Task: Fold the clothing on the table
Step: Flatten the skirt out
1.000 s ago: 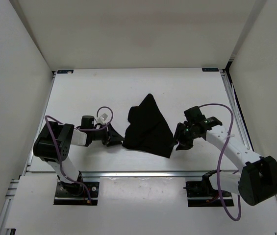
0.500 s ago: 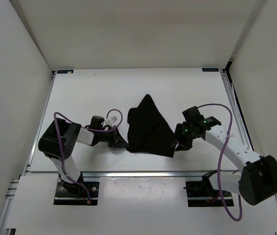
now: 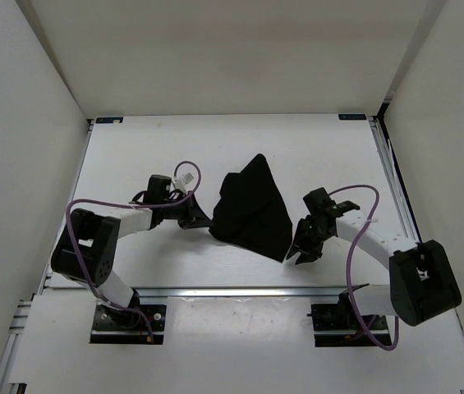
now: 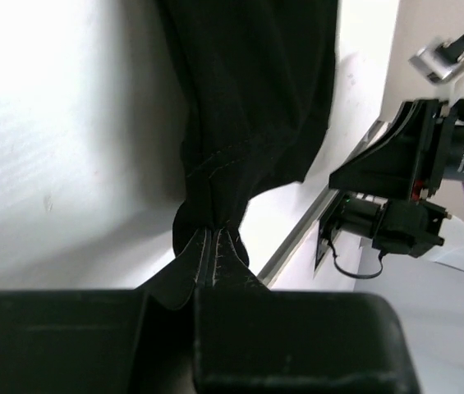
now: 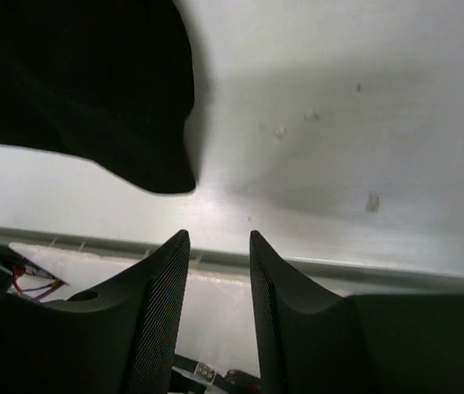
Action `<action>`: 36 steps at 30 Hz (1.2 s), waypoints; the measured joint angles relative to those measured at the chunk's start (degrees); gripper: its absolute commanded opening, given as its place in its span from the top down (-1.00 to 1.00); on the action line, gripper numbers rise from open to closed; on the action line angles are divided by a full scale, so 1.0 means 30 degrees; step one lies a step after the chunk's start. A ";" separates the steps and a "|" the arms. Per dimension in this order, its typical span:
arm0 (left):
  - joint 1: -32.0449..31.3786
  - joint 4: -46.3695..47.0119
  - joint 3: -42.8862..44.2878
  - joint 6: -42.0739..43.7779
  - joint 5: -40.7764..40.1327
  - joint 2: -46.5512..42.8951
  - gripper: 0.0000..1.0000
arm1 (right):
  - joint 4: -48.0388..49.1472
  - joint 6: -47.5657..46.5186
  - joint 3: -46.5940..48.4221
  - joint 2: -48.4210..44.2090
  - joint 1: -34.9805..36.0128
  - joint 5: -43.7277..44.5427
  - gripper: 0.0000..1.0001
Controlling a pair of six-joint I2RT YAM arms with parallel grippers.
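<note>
Table (image 3: 133, 148) boxed by white walls (image 3: 232, 49) (metal rail (image 3: 240, 290) nearside); left gripper (image 3: 200, 222) pinches clothing (image 3: 252, 209), right gripper (image 3: 299, 253) parted.

No writing, number, brand or sign can be read in any view. The one label-like thing is a small white tag (image 3: 187, 176) at about 10 o'clock from the cloth (image 3: 252, 209). It is too small in the top view and too blurred in the left wrist view to read.
</note>
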 measured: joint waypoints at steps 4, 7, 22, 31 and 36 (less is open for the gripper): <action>-0.0102 -0.0481 -0.0758 0.0168 -0.0160 0.0007 1.00 | 0.1865 0.0044 -0.0517 0.0685 -0.0168 -0.0015 0.17; -0.0146 -0.1056 -0.0991 0.0401 -0.0262 0.0007 1.00 | 0.3169 0.0036 -0.0736 0.0925 -0.0736 -0.0022 0.18; 0.0109 -0.1756 -0.1341 0.1013 -0.0707 0.0007 1.00 | 0.5581 -0.0153 -0.0576 0.3461 -0.0189 -0.1508 0.99; -0.0612 -0.4517 -0.0838 0.3381 -0.3235 0.0007 1.00 | 0.2987 -0.1559 -0.1042 0.1122 -0.4073 -0.0867 1.00; -0.1129 -0.4889 -0.0452 0.4044 -0.3432 0.0007 0.07 | 0.2455 -0.2149 -0.1632 0.0918 -0.5493 -0.1224 0.99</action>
